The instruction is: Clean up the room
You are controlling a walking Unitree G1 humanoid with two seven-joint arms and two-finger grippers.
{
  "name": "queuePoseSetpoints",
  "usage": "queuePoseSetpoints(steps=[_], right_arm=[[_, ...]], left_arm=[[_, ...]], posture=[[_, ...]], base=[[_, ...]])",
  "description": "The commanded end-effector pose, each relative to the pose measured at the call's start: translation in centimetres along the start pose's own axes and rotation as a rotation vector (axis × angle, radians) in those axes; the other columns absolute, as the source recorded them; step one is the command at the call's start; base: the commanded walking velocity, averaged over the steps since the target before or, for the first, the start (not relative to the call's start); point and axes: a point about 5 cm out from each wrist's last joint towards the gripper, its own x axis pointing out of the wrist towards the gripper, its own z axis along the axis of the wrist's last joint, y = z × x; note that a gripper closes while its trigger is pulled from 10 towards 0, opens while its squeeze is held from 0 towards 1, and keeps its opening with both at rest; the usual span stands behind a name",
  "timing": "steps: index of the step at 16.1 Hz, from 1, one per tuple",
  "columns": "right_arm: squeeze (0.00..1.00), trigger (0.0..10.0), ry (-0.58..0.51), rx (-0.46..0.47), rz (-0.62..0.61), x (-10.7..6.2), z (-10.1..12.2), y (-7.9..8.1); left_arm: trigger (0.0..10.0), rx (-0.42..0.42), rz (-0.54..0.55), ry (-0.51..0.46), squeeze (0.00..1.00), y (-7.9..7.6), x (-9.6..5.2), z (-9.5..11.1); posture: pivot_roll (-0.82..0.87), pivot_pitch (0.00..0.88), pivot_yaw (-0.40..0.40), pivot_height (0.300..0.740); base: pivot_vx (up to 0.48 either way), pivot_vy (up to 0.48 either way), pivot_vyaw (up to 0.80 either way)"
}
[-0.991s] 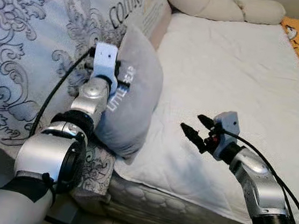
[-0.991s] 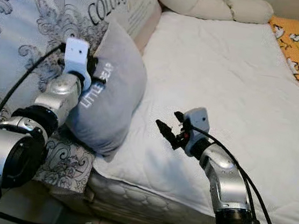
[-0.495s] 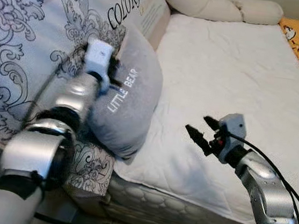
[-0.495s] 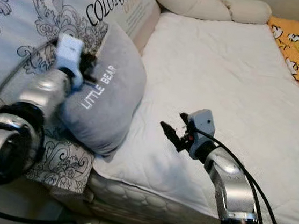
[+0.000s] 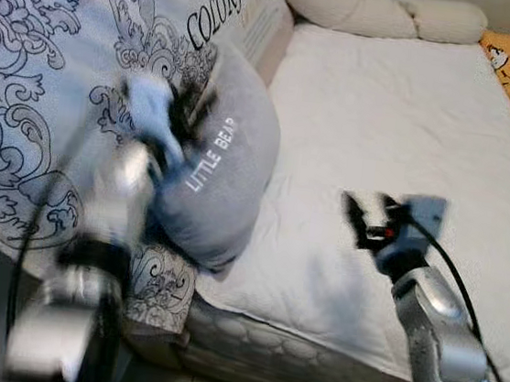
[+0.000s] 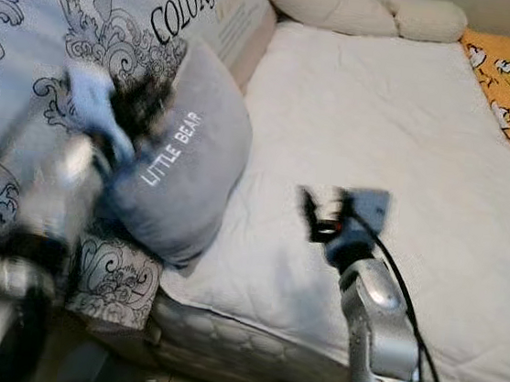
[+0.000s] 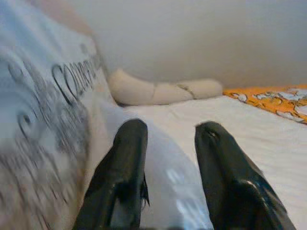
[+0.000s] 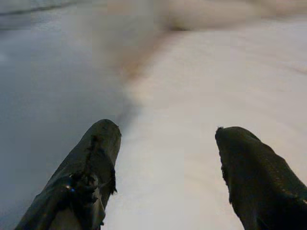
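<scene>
Bed (image 5: 401, 125), grey pillow (image 5: 224, 178), left tool (image 7: 168, 143)

left arm (image 5: 108, 230): silver metal links, blurred; a black band at the joint, a white block just behind the fingers
left cable (image 5: 21, 266): thin, black, looping beside the arm
left gripper (image 7: 168, 158): two long black fingers, glossy, rounded tips
right arm (image 5: 437, 336): silver, rounded links, dark collar at the base
right cable (image 5: 453, 269): black, running back from the grey block behind the fingers
right gripper (image 8: 165, 167): two black fingers, scuffed, a red spot just behind them
</scene>
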Motion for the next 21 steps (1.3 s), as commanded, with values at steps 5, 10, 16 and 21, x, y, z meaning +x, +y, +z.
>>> queuePoseSetpoints(steps=[5, 10, 16, 21], right_arm=[[0.0, 10.0, 0.004, -0.086, -0.067, -0.6, -0.5, 1.4], [0.0, 10.0, -0.006, -0.142, -0.076, -0.2, -0.4, 1.6], [0.0, 10.0, 0.042, -0.219, -0.074, 0.0, -1.9, 1.1], [0.0, 10.0, 0.04, -0.251, -0.063, 0.3, -1.8, 1.2]], left_arm=[[10.0, 0.001, 0.035, 0.086, 1.0, -3.0, -3.4, -1.5], [10.0, 0.038, 0.109, 0.114, 1.0, -2.5, -4.6, -1.5], [10.0, 0.061, 0.269, 0.232, 1.0, 0.2, -8.0, -3.7], [10.0, 0.062, 0.336, 0.271, 1.0, 0.4, -9.0, -4.9]], posture=[[-0.08, 0.0, 0.05, 0.74], [-0.07, 0.0, 0.037, 0.74], [-0.04, 0.0, 0.01, 0.74], [-0.04, 0.0, 0.002, 0.74]], base=[[0.0, -0.328, 0.0], [0.0, -0.48, 0.0], [0.0, -0.472, 0.0], [0.0, -0.47, 0.0]])
